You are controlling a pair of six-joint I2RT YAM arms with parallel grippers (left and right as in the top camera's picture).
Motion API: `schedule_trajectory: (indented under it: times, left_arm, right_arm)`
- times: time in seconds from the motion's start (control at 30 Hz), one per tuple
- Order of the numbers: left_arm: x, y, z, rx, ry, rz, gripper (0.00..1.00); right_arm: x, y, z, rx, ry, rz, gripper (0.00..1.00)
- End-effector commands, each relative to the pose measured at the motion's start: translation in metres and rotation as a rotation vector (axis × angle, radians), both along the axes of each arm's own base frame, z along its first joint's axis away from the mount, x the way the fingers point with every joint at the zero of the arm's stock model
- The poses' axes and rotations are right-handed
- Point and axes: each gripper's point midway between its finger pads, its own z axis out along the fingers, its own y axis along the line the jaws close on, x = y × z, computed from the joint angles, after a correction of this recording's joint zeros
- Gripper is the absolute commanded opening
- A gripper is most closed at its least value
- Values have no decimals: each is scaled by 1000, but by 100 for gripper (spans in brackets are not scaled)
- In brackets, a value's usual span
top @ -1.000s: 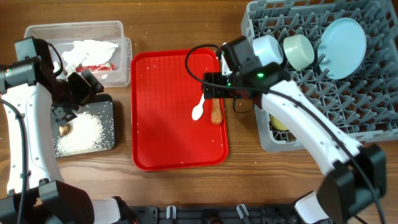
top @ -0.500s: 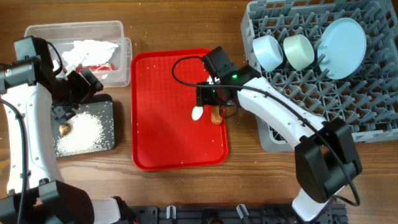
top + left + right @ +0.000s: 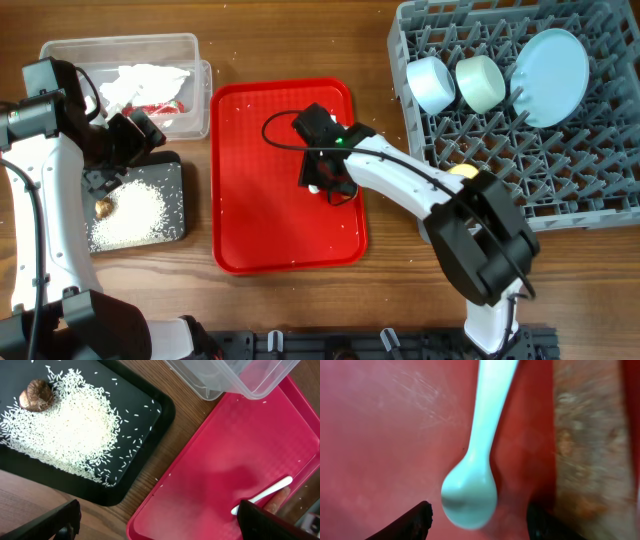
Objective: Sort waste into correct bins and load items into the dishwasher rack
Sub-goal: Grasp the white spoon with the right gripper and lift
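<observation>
My right gripper [image 3: 320, 180] is low over the red tray [image 3: 260, 230]. In the right wrist view its open fingers [image 3: 477, 522] straddle the bowl end of the white spoon [image 3: 472, 485]; the carrot-like stick [image 3: 585, 450] lies just right of it. My left gripper [image 3: 105, 178] hovers open and empty over the black tray [image 3: 172, 170], which holds rice [image 3: 70, 430] and the brown scrap [image 3: 36, 395]. The clear tub [image 3: 60, 50] holds the tissue [image 3: 140, 80] and the red wrapper [image 3: 160, 106]. The grey rack [image 3: 590, 200] holds the blue bowl [image 3: 430, 82], green bowl [image 3: 480, 82], blue plate [image 3: 550, 75] and yellow cup [image 3: 462, 171].
The left wrist view shows the spoon [image 3: 262, 495] and stick [image 3: 277, 502] at the red tray's far side, and the clear tub's corner [image 3: 230, 380]. A few rice grains lie scattered on the wooden table [image 3: 390, 300].
My right arm has shifted slightly left over the red tray and come down over the spoon's bowl end. The left arm has not moved.
</observation>
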Motion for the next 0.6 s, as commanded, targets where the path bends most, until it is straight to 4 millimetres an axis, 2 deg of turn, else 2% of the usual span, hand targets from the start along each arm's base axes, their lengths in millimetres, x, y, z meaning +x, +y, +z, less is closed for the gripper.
schedule_trajectory:
  times: [0.0, 0.13, 0.33, 0.47, 0.57]
  left_arm:
    - [3, 1, 6, 2, -22, 4, 100]
    - [3, 1, 6, 2, -22, 4, 100]
    - [3, 1, 6, 2, -22, 4, 100]
    - [3, 1, 6, 2, -22, 4, 100]
    - [3, 1, 6, 2, -22, 4, 100]
  right_arm:
    - [-10, -2, -25, -13, 87, -59, 63]
    - [-19, 3, -35, 13, 144, -71, 62]
    - [-11, 9, -42, 34, 123, -88, 41]
    - [-12, 7, -52, 17, 131, -90, 35]
    - [-11, 4, -59, -4, 128, -92, 25]
